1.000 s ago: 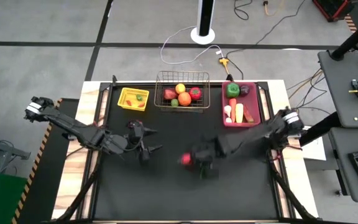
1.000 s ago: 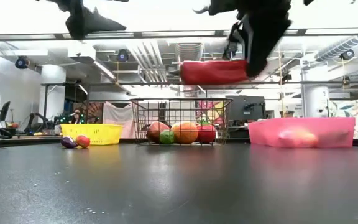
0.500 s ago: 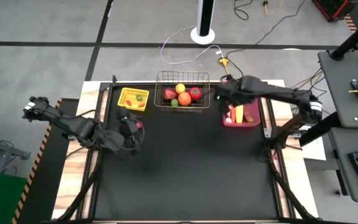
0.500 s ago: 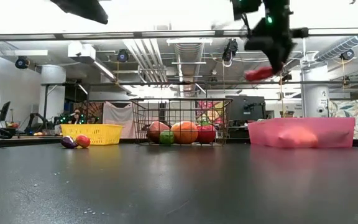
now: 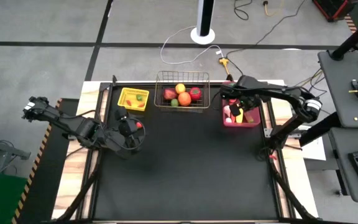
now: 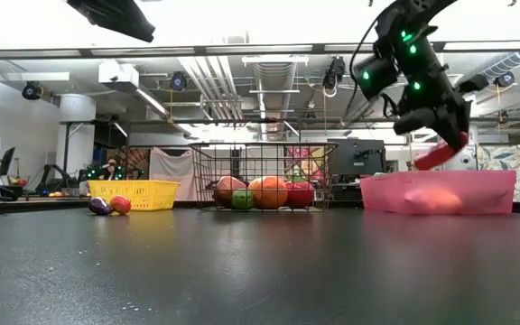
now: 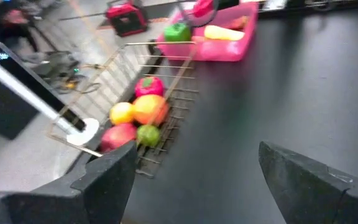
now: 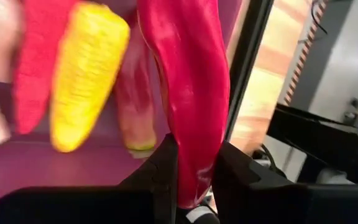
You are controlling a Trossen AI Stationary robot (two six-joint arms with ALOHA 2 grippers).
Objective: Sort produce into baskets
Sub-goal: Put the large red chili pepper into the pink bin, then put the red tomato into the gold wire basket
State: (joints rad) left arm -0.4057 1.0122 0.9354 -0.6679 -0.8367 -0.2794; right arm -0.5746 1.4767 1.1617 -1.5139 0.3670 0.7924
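I see the red chili pepper [image 8: 191, 93] pinched in my right claw [image 5: 235, 110], hanging just above the pink bin [image 5: 253, 122] at the tabletop's [image 5: 185, 174] far right. My left claw [image 5: 128, 127] hovers spread near the yellow tray [image 5: 125, 99], far left.

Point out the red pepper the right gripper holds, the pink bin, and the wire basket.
red pepper [image 8: 188, 93]: right wrist view, middle of its body.
pink bin [image 6: 490, 191]: low view, front wall.
wire basket [image 5: 182, 75]: high view, far rim.

The wire basket [image 5: 182, 98] sits between tray [image 5: 133, 99] and bin [image 5: 241, 106].
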